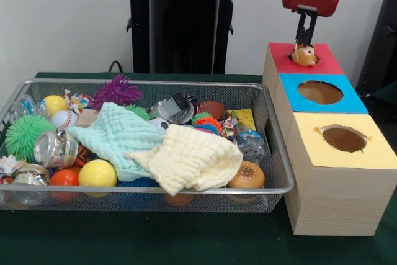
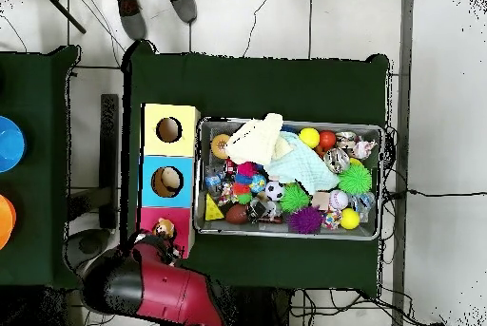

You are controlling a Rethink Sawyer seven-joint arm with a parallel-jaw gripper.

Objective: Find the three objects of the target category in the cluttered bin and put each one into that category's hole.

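The wire mesh bin (image 1: 155,188) holds a heap of toys, balls and two cloths; it also shows in the overhead view (image 2: 290,234). The red-topped box (image 1: 325,60) stands at the back right. A small orange and brown toy (image 1: 304,56) sits in its hole and hides the hole. My gripper (image 1: 305,43) hangs straight above the box, its fingers close together and touching the toy's top. In the overhead view the toy (image 2: 164,228) lies on the red top (image 2: 152,218) beside my arm's end.
A blue-topped box (image 1: 350,100) and a yellow-topped box (image 1: 347,156), each with an open hole, stand in a row in front of the red one. A mint cloth (image 1: 115,134) and a cream cloth (image 1: 192,159) cover part of the bin. A person's feet (image 2: 152,9) show at the overhead view's top.
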